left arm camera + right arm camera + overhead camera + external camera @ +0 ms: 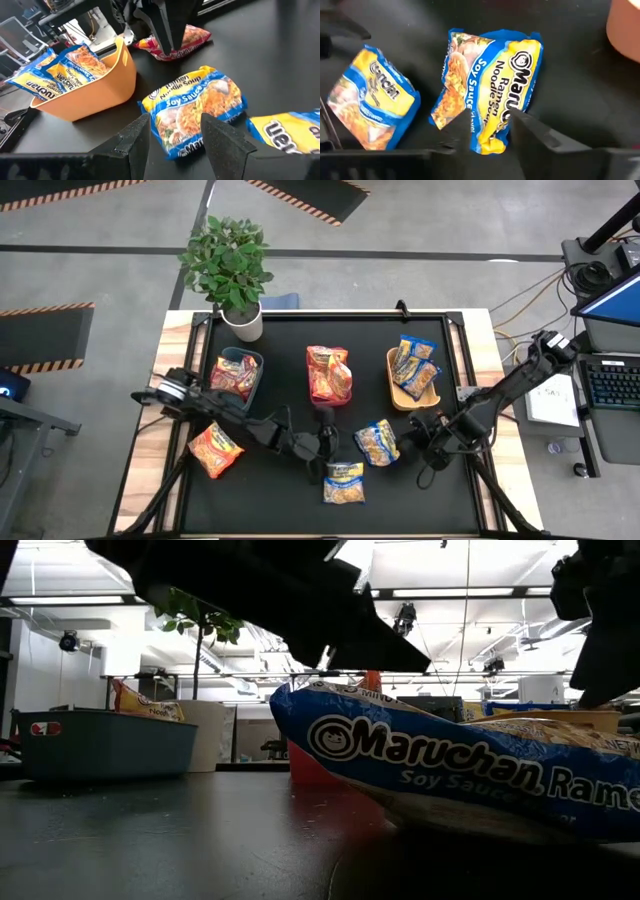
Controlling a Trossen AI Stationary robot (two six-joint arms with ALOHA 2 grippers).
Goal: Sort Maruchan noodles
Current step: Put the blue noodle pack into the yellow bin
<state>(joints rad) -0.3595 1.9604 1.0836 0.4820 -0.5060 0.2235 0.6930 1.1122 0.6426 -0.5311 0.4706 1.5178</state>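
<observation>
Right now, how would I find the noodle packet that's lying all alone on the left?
Start at the black mat covering the table. Go to its left edge, in front of the teal bin, where bare wood shows. The orange packet lies there, on the mat; of the other loose packets, two are blue-and-yellow and one is pink.

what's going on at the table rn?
Two arms are sorting ramen packets into bins by colour. The teal bin holds orange ones, the red bin pink ones, the tan bin blue ones. The right gripper is open, right by a loose blue packet mid-table. The left gripper, open too, is nearby on the packet's other side. Another blue packet and an orange packet lie unsorted on the mat.
</observation>
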